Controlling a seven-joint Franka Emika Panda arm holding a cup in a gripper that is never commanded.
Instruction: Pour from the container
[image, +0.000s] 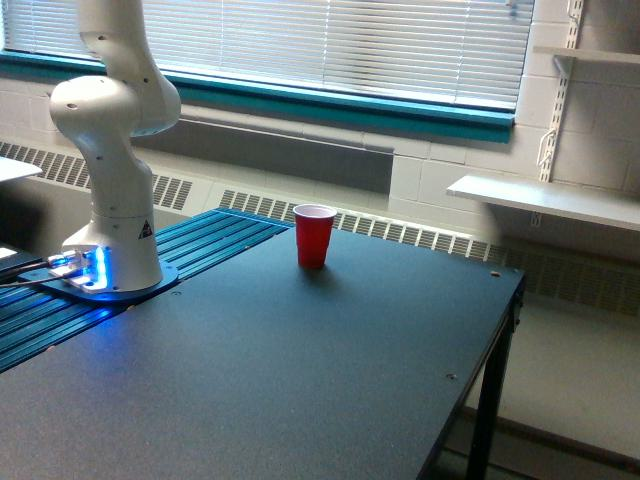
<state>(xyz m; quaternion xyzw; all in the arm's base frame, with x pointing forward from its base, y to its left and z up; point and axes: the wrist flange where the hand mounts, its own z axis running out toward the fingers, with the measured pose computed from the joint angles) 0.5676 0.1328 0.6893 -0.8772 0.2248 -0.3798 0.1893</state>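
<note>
The claw lies outside the exterior view, so whether it is released, clenched or grasping something cannot be told, and the clear container is out of view with it; its place, its long axis and the way its mouth points cannot be read here. Of the arm, only the white lower links and the round base show, standing at the exterior view's left on a blue ribbed plate, with a blue light glowing at the foot of the base. One red cup stands upright, mouth up, on the dark table, toward the far edge and well apart from the arm's base. It is the only cup to be counted. Behind the table run a window with closed blinds and two white wall shelves at the exterior view's right.
</note>
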